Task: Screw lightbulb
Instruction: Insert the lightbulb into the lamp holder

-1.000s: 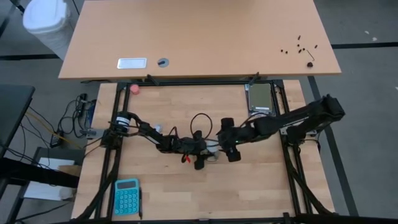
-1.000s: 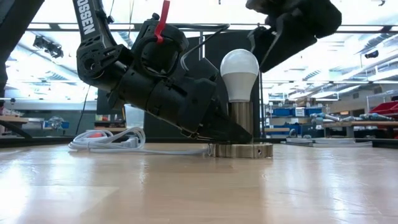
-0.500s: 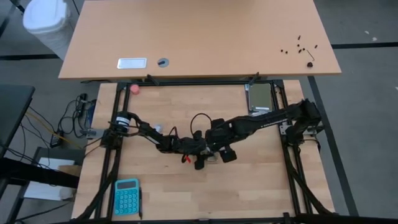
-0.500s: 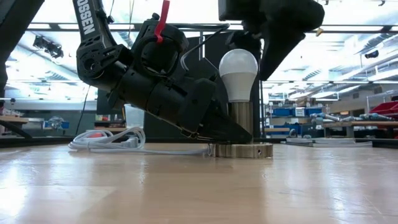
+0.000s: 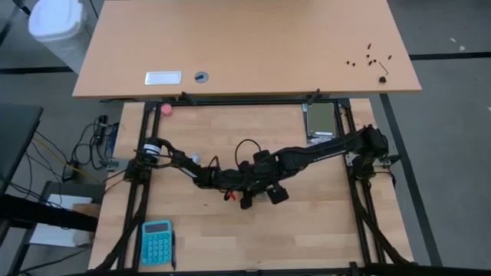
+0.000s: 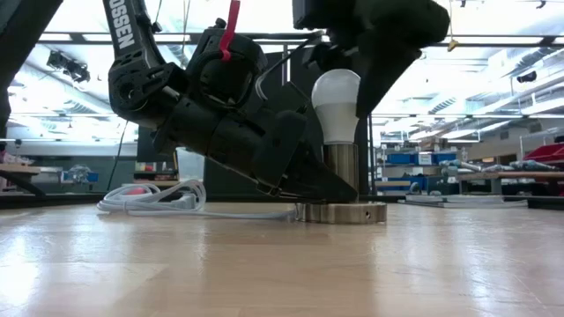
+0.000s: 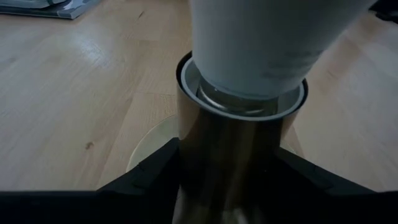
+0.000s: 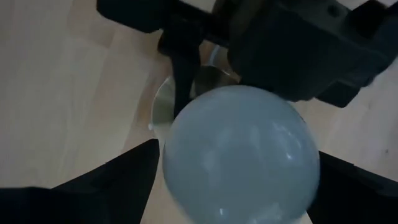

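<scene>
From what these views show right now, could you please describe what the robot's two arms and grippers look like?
Both arms are dark, jointed and slim. The left arm carries white lettering on its upper link, a red tag near the wrist and a white band near its base. The left gripper and right gripper end in flat black fingers. The right arm is black with white lettering.

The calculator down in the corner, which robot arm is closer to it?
Left. The left gripper clamps the socket post mid-table, on the side toward the calculator. The right gripper hangs open over the lightbulb, slightly farther away.
</scene>
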Robot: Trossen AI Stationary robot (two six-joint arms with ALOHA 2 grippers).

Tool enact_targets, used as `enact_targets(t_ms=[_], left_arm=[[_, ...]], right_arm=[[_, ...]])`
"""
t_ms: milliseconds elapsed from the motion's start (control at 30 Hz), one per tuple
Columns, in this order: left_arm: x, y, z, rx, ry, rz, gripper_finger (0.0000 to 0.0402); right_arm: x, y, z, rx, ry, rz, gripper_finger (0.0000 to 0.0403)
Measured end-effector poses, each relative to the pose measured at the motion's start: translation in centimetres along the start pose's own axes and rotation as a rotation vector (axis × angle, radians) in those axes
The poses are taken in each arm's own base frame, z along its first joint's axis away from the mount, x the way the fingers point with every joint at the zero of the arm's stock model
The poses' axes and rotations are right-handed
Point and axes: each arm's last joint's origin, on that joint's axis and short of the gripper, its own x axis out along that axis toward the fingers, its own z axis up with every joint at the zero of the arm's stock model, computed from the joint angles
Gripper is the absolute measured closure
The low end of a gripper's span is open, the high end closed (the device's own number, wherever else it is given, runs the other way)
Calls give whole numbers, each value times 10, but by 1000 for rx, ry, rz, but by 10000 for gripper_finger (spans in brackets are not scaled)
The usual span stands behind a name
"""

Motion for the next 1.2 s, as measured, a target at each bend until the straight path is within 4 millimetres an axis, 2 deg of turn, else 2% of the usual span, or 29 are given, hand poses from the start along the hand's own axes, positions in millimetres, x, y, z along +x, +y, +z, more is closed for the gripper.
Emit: enact_targets(t_ms=[167,333,533,967,1200], left_arm=[[0,0,0,-5,0,-2,189],[0,0,0,-7,-1,-2,189],[0,0,0,-7,-1,-3,189],[0,0,0,7,0,-5,189],[0,0,0,8,0,-5,189]], right_arm=[[10,7,5,-29,19,-30,50],[10,10,6,-29,11,-32,50],[10,7,5,-8,14,-37,53],[11,-1,6,-5,-24,13,100],[11,-1,12,-23,-72,0,100]])
